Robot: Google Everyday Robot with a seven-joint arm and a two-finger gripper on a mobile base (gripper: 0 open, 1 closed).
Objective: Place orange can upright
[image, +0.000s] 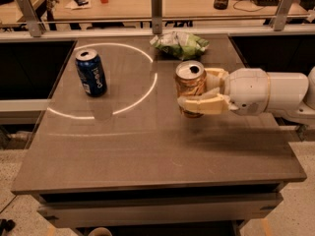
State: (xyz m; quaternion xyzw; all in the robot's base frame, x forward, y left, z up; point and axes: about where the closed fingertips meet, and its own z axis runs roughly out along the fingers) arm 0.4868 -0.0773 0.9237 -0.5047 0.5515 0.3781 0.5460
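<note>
The orange can (190, 85) is upright with its silver top and pull-tab opening facing up, right of the table's middle. My gripper (197, 89) reaches in from the right and is shut on the can, one cream finger (204, 104) in front of it and the other (216, 75) behind. The can's base is at or just above the tabletop; I cannot tell whether it touches.
A dark blue can (91, 73) stands upright at the left, inside a white ring of light. A crumpled green bag (180, 44) lies at the table's far edge. The grey table (147, 151) has a rail with posts behind it.
</note>
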